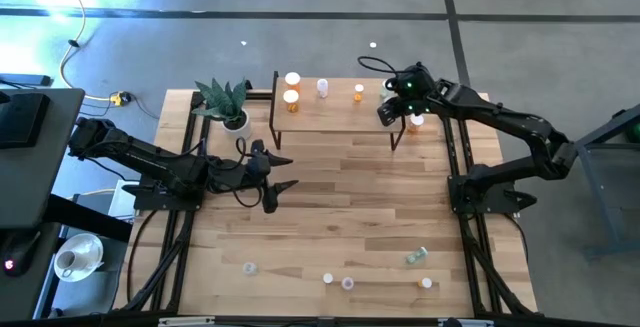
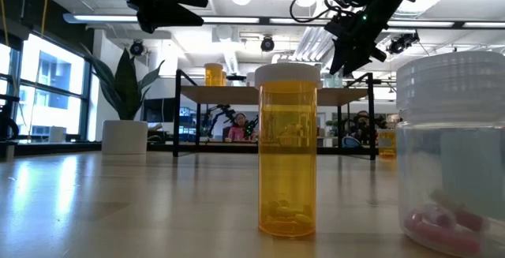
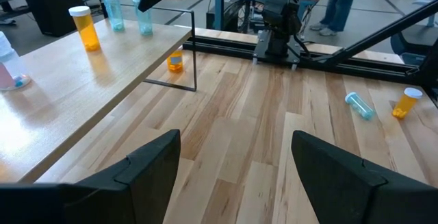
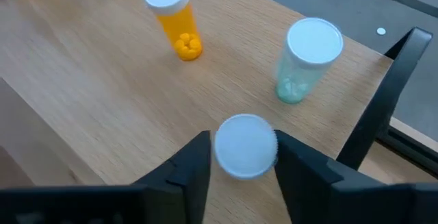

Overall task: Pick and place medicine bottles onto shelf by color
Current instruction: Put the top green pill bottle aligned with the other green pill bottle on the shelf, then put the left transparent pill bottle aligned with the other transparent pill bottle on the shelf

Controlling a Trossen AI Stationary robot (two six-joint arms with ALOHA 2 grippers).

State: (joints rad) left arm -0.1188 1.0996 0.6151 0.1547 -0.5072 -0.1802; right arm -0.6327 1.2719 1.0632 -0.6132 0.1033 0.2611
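- The right claw (image 4: 241,157) hangs over the right end of the shelf (image 1: 340,119), its fingers standing either side of a white-capped bottle (image 4: 245,145). They are close against the cap, but whether they pinch it or have just let go cannot be told.
- Just beyond that claw on the shelf stand a pale green bottle (image 4: 306,63) and an orange bottle (image 4: 172,18), with more farther along toward the shelf's left end.
- Done so far, by the look of it: about half a dozen bottles are up on the shelf, orange ones at the left end (image 1: 292,87).
- Left to do: several bottles lie well away from both claws along the bench's (image 1: 350,197) near edge, among them a green one on its side (image 1: 417,256).
- The left claw (image 1: 283,189) waits spread wide and empty above the bench's middle.
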